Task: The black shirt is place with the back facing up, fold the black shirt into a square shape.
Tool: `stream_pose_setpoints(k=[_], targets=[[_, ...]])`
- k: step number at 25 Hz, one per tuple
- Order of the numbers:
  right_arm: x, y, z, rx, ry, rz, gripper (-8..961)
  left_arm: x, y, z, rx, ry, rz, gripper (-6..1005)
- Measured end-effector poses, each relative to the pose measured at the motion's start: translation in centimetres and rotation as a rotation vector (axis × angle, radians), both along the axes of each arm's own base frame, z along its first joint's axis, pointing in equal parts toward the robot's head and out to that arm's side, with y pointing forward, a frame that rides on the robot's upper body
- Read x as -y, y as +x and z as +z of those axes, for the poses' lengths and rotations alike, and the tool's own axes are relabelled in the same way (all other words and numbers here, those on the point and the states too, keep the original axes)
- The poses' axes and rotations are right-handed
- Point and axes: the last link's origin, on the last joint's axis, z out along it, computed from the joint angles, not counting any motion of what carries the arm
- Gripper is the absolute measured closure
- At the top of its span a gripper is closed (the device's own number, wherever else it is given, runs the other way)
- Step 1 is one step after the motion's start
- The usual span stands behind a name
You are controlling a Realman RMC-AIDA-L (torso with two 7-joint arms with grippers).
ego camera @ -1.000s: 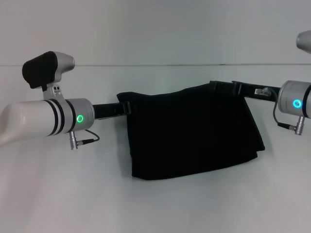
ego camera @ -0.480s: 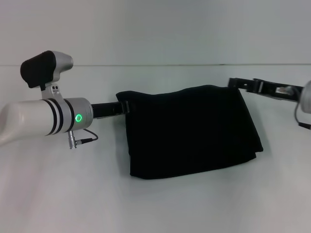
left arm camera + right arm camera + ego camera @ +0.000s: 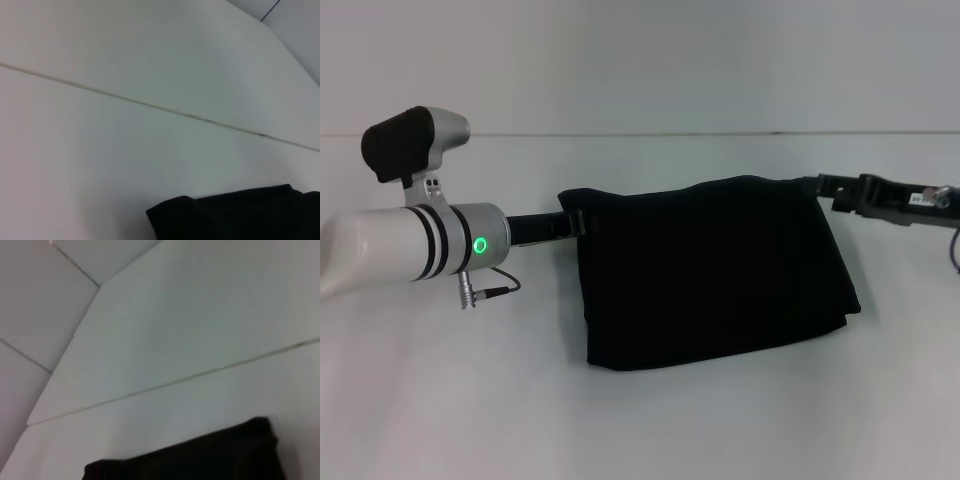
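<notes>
The black shirt (image 3: 710, 270) lies folded into a rough rectangle in the middle of the white table, plain side up. My left gripper (image 3: 576, 222) sits at the shirt's far left corner, touching the cloth. My right gripper (image 3: 817, 184) is open just off the far right corner, holding nothing. A corner of the black shirt (image 3: 235, 215) shows in the left wrist view. An edge of the black shirt (image 3: 200, 460) shows in the right wrist view. Neither wrist view shows its own fingers.
The white table (image 3: 720, 420) stretches around the shirt on all sides. A thin seam (image 3: 670, 135) runs across behind the shirt. My left forearm (image 3: 410, 240) reaches in from the left, and the right arm (image 3: 910, 198) from the right edge.
My right gripper has drawn back to the right. The shirt's right side has settled flat. The left arm has barely moved.
</notes>
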Motion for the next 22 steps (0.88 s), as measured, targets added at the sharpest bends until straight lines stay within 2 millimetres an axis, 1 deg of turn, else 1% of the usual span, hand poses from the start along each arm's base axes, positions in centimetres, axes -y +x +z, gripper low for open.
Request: stream_pose_setpoints(k=[3,15,22], targets=[[-0.1,-0.7,-0.9,0.014,-0.036,-0.001,145,0.1,-0.1,0.0,-0.003,-0.004,-0.002,956],[-1.1,-3.2,-4.3,0.061,-0.054,0.023,145,0.3,0.6,-0.2,0.005,-0.034,-0.04,957],[-1.4,-3.5,-5.0,0.081,-0.037,0.023,145,-0.4,1.6,-0.2,-0.002,-0.031,-0.072,957]])
